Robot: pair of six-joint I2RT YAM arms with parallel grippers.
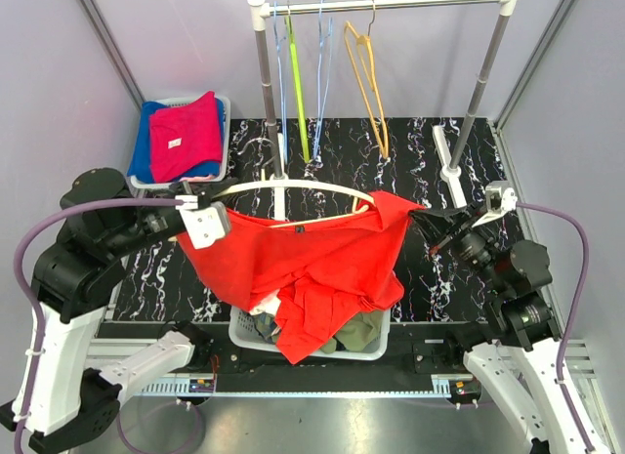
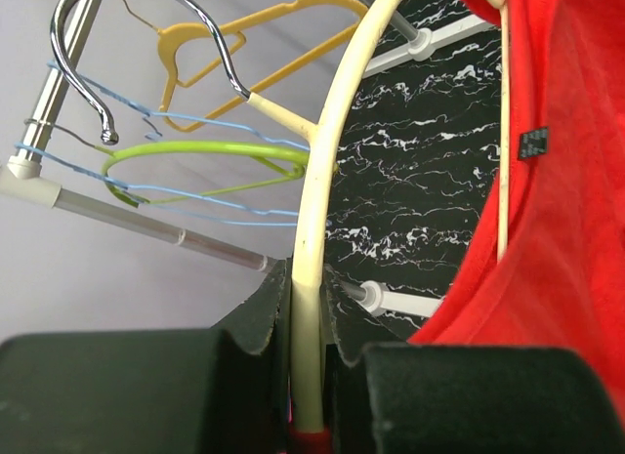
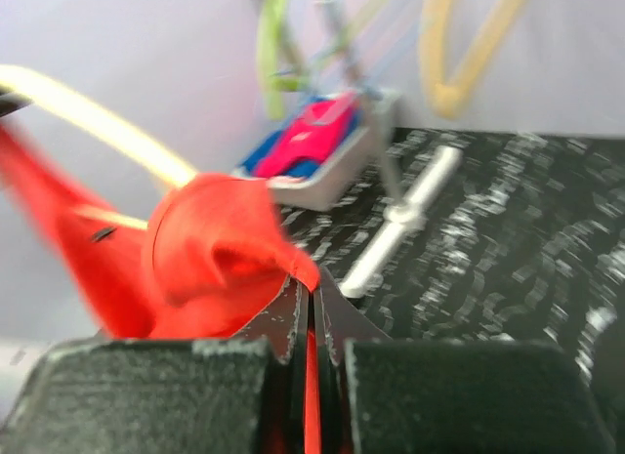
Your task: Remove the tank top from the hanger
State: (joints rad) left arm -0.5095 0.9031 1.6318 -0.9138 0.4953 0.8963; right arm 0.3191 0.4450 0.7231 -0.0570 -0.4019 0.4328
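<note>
You're looking at pale lilac walls [image 1: 59, 83] around a black marbled table [image 1: 412, 181], with a metal rack [image 1: 391, 2] at the back.

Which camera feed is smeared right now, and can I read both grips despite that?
Right wrist: motion-blurred throughout, background smeared, yet the tank top shows pinched in the right gripper. Left wrist: sharp, left gripper closed on the cream hanger. Top external: evenly lit, crisp, no glare.
</note>
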